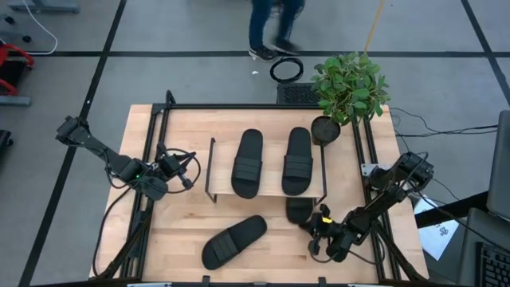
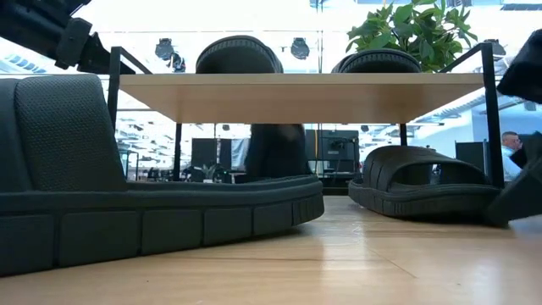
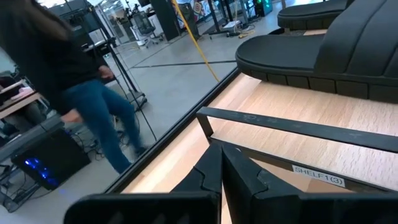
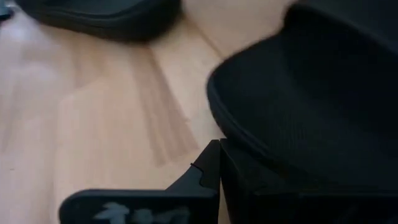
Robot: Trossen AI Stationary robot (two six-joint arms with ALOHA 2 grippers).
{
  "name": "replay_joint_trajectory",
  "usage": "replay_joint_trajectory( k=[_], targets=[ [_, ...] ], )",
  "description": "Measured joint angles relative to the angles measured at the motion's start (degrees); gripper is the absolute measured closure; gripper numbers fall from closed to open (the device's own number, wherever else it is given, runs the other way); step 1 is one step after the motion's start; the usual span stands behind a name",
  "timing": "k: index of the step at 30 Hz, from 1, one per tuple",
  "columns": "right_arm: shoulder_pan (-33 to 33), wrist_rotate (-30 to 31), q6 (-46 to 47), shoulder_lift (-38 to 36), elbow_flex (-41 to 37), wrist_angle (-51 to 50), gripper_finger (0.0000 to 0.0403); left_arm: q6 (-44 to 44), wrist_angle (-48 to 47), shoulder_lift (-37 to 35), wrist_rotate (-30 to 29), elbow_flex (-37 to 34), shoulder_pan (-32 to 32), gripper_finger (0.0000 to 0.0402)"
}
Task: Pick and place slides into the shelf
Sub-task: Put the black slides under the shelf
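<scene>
Two black slides (image 1: pixel 247 163) (image 1: pixel 297 162) lie sole-down on the shelf's light wood top board (image 1: pixel 272 159). A third slide (image 1: pixel 233 241) lies on the table near its front edge and fills the left of the low view (image 2: pixel 127 195). A fourth slide (image 1: pixel 300 210) lies on the table, partly under the shelf's near right end; it also shows in the low view (image 2: pixel 423 182). My right gripper (image 1: pixel 312 225) is shut at this slide's near end. My left gripper (image 1: pixel 182 169) is shut and empty, just left of the shelf's black frame (image 3: pixel 292 127). My right gripper's shut fingertips (image 4: pixel 214 163) meet the rim of the fourth slide's sole (image 4: pixel 231 138) at its near end. The fingers come low and slanting down from the table's near right. The slide lies flat on the table, its far part under the top board.
A potted plant (image 1: pixel 349 84) stands at the shelf's far right corner. A black frame (image 1: pixel 159 119) runs along the tabletop's edges. A person (image 1: pixel 271 28) walks on the floor beyond the far edge. Bare wood shows at the table's near left.
</scene>
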Motion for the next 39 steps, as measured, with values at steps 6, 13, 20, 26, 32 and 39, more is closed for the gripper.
replay_joint_trajectory(
  k=[6, 13, 20, 26, 32, 39],
  targets=[
    [0.0, 3.52, 7.78, 0.02, -0.02, -8.12, 0.0403, -0.13, -0.04, 0.0, 0.05, 0.0, 0.0, 0.0392],
    [-0.04, -2.98, -4.61, -0.82, -0.02, -1.16, 0.0403, 0.13, -0.04, 0.0, 1.57, 0.0, 0.0, 0.0392],
    [0.81, -7.34, -16.92, -7.83, -0.02, -0.09, 0.0403, 0.97, -0.63, 0.0, 4.59, 0.0, -0.04, 0.0392],
    [4.7, -10.16, -36.61, -20.01, -0.02, 3.98, 0.0403, 1.88, -4.05, 0.0, 6.21, -0.02, -4.46, 0.0392],
    [11.67, -2.29, -58.1, -31.67, -0.02, 5.61, 0.0403, 1.79, -3.73, 0.67, 9.95, -0.02, -12.97, 0.0392],
    [17.55, 2.3, -80.13, -42.05, -2.09, 5.38, 0.0403, 1.17, 6.08, 9.57, 13.91, -0.02, -22.56, 0.0392]
  ],
)
